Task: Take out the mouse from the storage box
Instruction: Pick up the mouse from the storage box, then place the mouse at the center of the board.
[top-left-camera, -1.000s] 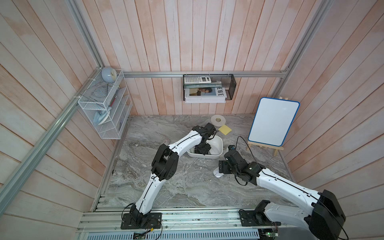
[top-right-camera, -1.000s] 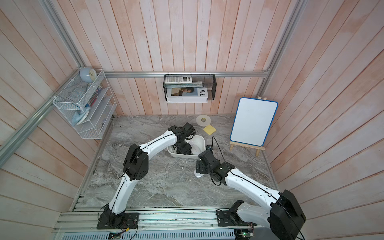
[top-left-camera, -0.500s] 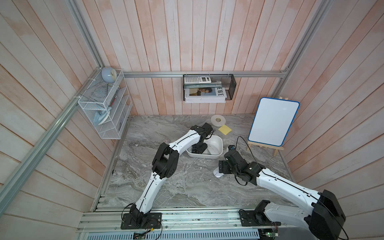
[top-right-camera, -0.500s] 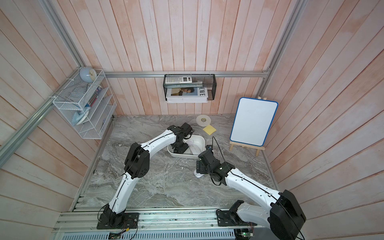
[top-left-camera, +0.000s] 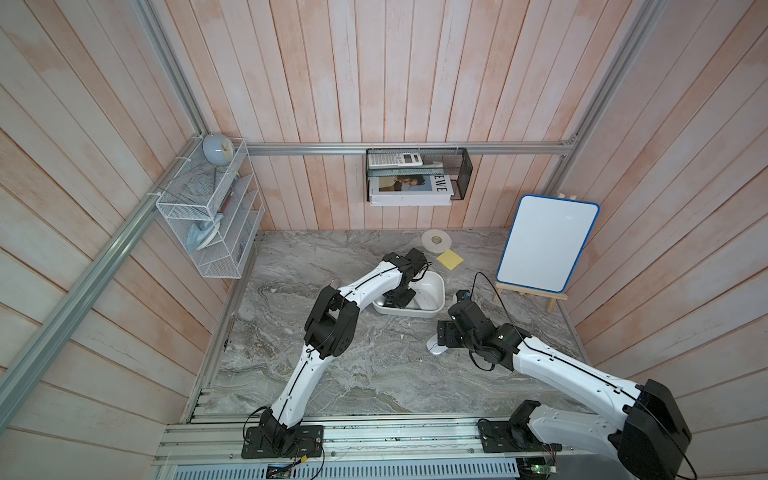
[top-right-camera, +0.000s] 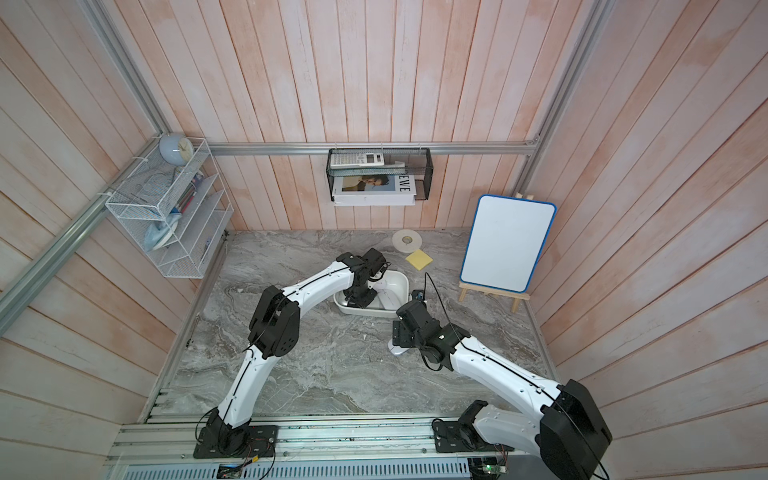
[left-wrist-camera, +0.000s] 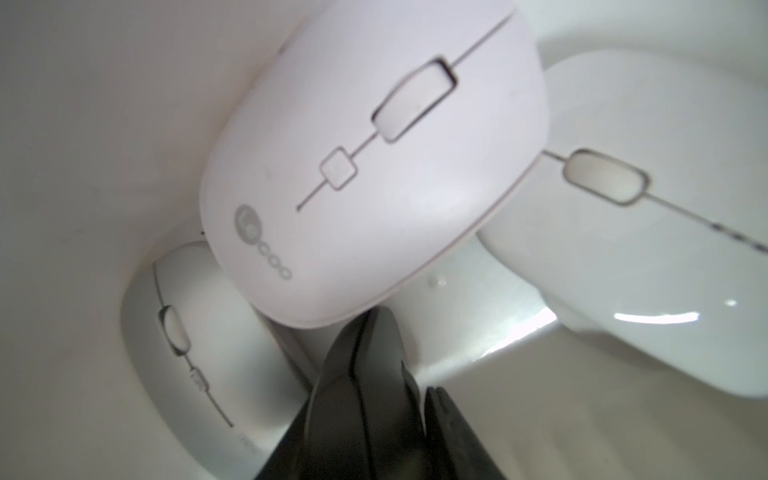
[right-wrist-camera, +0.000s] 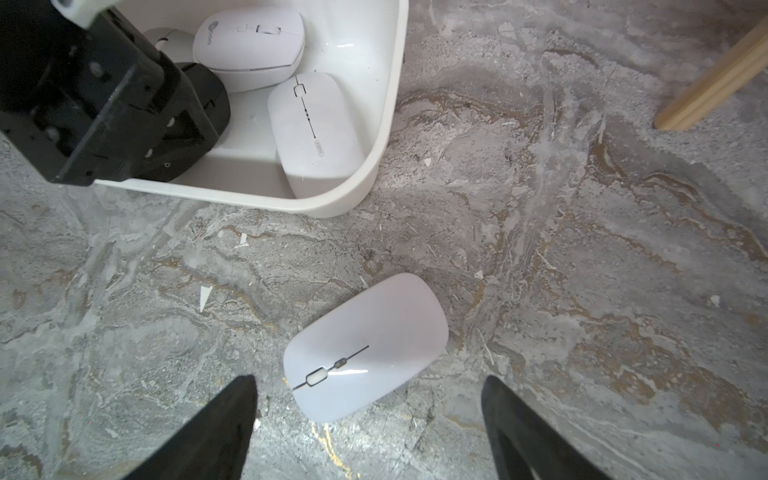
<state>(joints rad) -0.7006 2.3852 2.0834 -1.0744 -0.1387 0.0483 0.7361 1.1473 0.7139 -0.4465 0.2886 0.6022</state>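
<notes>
Your desk (top-left-camera: 374, 374) carries the storage box (top-left-camera: 436, 286) toward its far edge. Three mice (right-wrist-camera: 316, 124) lie inside the box. One white mouse (right-wrist-camera: 365, 345) lies out on the desk near the box, so I judge one removal done and three left. The right jaws hang wide apart over that mouse. The left jaws sit inside the box by the branded mouse (left-wrist-camera: 374, 166); you cannot tell whether they grip.

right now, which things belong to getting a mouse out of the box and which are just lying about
Job: storage box, Lecoo mouse, silver mouse, glossy white mouse, left gripper.
Lying about: tape roll, yellow notepad, whiteboard, wire rack, mesh basket.
</notes>
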